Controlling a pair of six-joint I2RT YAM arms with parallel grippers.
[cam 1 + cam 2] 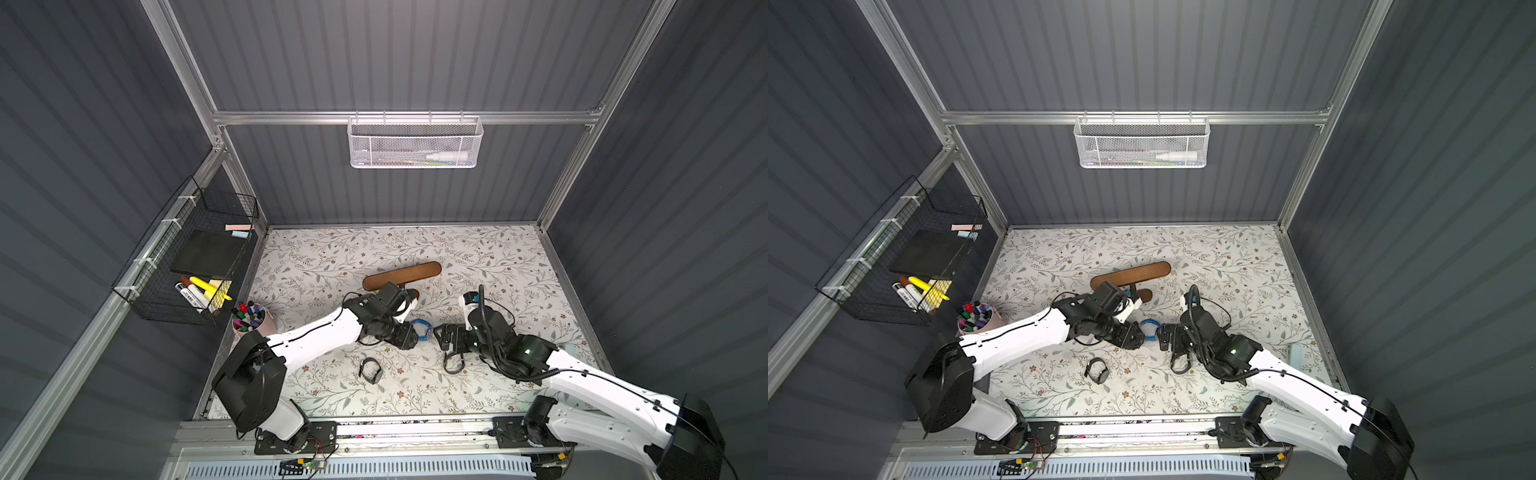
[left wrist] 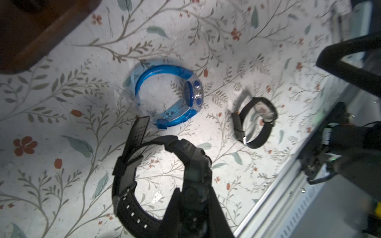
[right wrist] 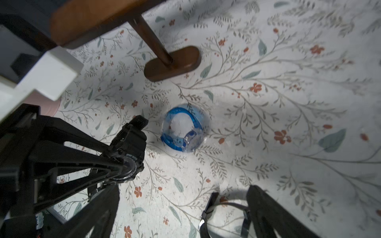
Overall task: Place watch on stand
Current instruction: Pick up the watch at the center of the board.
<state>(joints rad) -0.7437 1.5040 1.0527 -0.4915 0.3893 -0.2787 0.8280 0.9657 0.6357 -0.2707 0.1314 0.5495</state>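
at 12 o'clock from my left gripper [image 2: 192, 193], stand [image 1: 401, 275] base half hidden; left jaws clamp the chunky black watch [image 2: 185, 152]; right gripper [image 3: 184, 187] spread wide.

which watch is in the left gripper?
The chunky black sport watch with the perforated strap, clamped at its case by the left gripper. The blue translucent watch and slim black watch lie free on the table.

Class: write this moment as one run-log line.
left gripper: shut on sport watch | right gripper: open | stand: bare | blue watch: on table
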